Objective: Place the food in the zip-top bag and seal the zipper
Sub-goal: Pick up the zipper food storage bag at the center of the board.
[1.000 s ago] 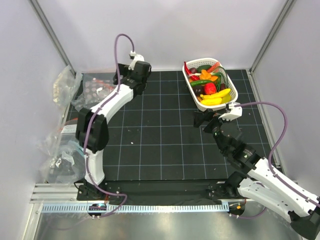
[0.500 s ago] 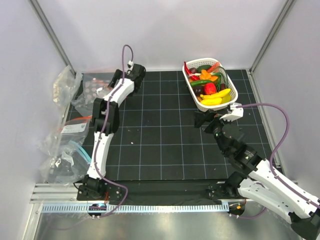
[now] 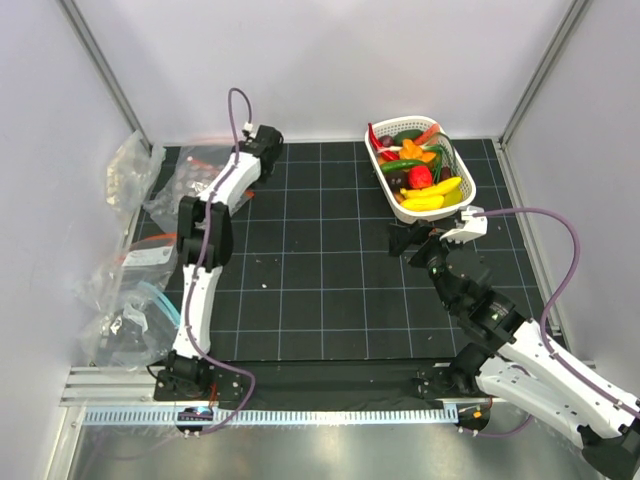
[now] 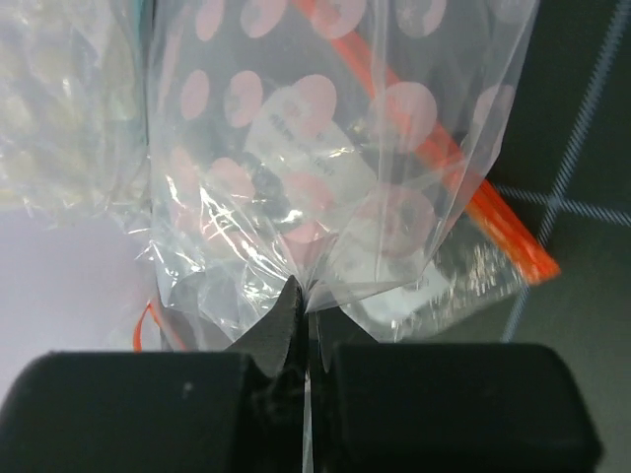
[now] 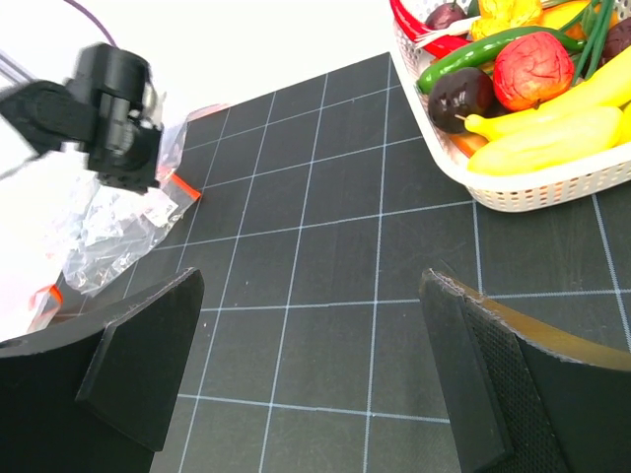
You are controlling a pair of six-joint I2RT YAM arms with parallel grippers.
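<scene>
Cropped by the top edge of the left wrist view: dotted zip-top bag and orange-red zipper strip. Blurred at left there: crumpled plastic. Cut by the right wrist view's top and right edges: white basket and food. Too small from above to sort: pile of bags at far left

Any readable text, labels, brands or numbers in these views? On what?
White label seen through the zip-top bag: dark print, too blurred to read.
Spare bags at far left, top view: labels too small to read.
No other text visible.
</scene>
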